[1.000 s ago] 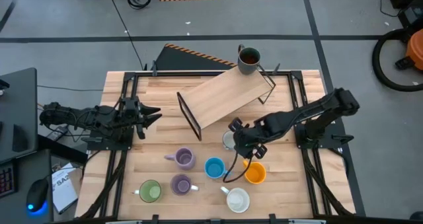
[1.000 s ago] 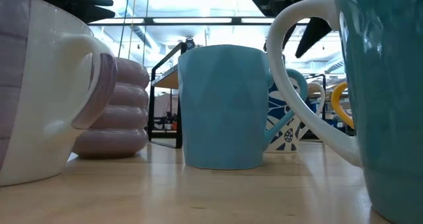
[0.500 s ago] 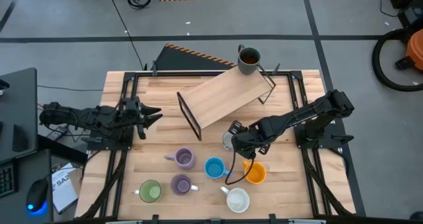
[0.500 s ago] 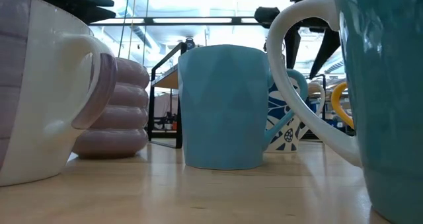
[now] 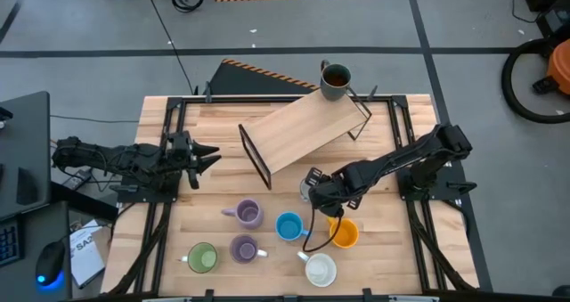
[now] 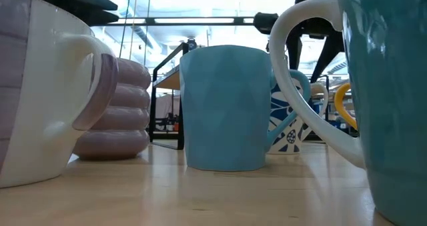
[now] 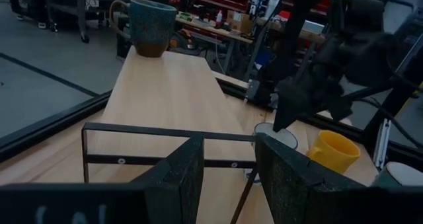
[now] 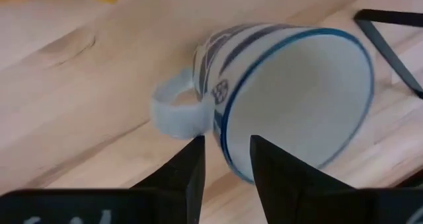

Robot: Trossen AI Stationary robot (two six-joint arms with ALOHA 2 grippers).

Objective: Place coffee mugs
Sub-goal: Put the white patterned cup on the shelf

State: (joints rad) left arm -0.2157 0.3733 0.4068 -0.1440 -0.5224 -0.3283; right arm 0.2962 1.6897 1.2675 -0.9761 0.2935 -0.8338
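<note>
Bench (image 5: 223, 128) is pale wood planks, matt, grain showing. Tilted board (image 5: 298, 128) same light wood, smooth, on thin black metal frame. White mug with blue pattern (image 8: 291, 98) glossy glazed ceramic. Blue mug (image 6: 227, 106) faceted, satin glaze. Purple ribbed mug (image 6: 113, 113) matt. Dark mug (image 7: 151, 26) speckled, rougher glaze. My right claw (image 8: 225, 168) fingers: dark, grainy matt pads.
</note>
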